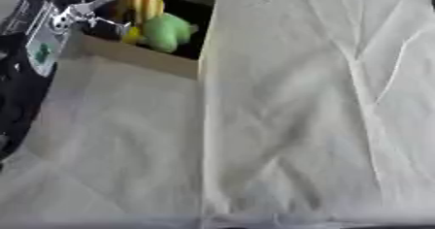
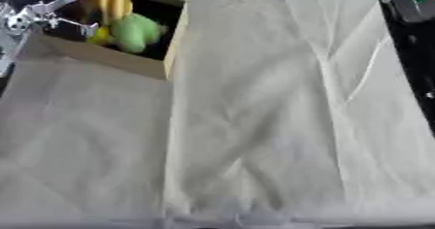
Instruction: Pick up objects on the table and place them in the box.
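Observation:
A cardboard box (image 1: 136,57) with a dark inside stands at the far left of the table. In it lie a striped yellow-brown croissant (image 1: 141,5), a green rounded fruit (image 1: 166,32) and a small yellow thing (image 1: 132,35). My left hand (image 1: 82,13) hangs over the box's left part, its silver fingers spread apart with nothing between them. The left arm (image 1: 34,48) runs down the left edge. Of my right arm (image 2: 414,2) only the forearm shows along the right edge of the right eye view; its hand is out of sight.
A creased white cloth (image 1: 297,126) covers the table, and no loose objects show on it. Its front edge (image 1: 255,220) runs along the bottom.

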`<state>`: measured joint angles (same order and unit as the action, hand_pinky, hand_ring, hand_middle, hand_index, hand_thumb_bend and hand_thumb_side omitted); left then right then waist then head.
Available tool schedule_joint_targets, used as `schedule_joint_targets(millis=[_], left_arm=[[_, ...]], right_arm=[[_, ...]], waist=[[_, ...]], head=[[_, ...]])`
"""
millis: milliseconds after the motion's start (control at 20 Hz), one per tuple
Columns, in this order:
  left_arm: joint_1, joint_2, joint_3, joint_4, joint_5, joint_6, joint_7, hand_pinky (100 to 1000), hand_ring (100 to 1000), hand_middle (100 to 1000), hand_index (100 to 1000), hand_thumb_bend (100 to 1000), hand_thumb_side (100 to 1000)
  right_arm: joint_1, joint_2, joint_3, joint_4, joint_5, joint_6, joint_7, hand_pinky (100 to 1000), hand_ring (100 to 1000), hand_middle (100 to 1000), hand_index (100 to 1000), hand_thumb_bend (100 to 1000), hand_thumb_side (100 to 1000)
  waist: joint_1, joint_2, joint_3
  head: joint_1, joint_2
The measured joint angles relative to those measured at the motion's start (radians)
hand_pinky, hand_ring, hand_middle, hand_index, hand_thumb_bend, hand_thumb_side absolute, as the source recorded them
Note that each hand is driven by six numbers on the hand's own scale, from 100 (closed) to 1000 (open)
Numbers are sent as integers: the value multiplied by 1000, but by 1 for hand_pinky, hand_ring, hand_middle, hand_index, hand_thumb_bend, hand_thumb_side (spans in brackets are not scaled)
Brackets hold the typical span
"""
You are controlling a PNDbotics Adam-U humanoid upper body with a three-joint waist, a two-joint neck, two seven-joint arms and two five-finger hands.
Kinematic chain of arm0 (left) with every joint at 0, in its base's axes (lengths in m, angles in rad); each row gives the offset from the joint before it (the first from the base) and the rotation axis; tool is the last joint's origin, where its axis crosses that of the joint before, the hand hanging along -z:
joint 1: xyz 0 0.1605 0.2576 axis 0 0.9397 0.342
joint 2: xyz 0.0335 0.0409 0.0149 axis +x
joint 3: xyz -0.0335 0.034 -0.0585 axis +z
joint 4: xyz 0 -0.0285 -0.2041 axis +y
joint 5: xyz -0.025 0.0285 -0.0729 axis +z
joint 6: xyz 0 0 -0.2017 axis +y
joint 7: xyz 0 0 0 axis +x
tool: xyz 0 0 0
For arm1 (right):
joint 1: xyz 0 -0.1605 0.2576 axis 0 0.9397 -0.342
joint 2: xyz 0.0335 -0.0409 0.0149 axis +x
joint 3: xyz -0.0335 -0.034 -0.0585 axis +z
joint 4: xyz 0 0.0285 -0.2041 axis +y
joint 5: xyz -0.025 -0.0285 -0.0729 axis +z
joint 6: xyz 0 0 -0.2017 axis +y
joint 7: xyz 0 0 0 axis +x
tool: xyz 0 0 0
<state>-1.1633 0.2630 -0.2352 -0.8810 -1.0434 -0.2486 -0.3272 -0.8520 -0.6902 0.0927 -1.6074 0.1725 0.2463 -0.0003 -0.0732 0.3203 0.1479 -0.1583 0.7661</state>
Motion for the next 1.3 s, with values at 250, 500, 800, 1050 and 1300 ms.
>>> schedule_joint_targets(millis=[250, 500, 800, 1050, 1300], left_arm=[[-3, 5, 12, -53, 58, 34, 15, 848, 899, 840, 938, 495, 194], [-13, 41, 13, -140, 134, 80, 0, 845, 891, 827, 897, 480, 159], [-15, 116, 16, -226, 196, 137, -52, 846, 889, 822, 888, 451, 134], [23, 201, 19, -246, 245, 164, -87, 849, 889, 823, 904, 450, 133], [72, 302, 20, -249, 306, 159, -137, 855, 893, 829, 917, 469, 141]], right_arm=[[10, 0, 0, 1, 0, 0, 0, 798, 783, 658, 814, 100, 651], [24, 0, 0, 6, 0, 0, 0, 798, 783, 658, 815, 100, 647], [35, -4, 0, 7, 0, -1, -1, 799, 783, 657, 815, 100, 641], [45, -14, -1, 7, -1, -2, -3, 800, 784, 659, 815, 100, 642], [56, -22, -7, 8, -3, -3, -7, 800, 784, 659, 815, 100, 643]], waist=[[0, 0, 8], [6, -2, 24], [12, -19, 43], [14, -24, 55], [14, -26, 69]], head=[[1, 0], [-4, 0], [-11, 0], [-16, 0], [-23, 0]])
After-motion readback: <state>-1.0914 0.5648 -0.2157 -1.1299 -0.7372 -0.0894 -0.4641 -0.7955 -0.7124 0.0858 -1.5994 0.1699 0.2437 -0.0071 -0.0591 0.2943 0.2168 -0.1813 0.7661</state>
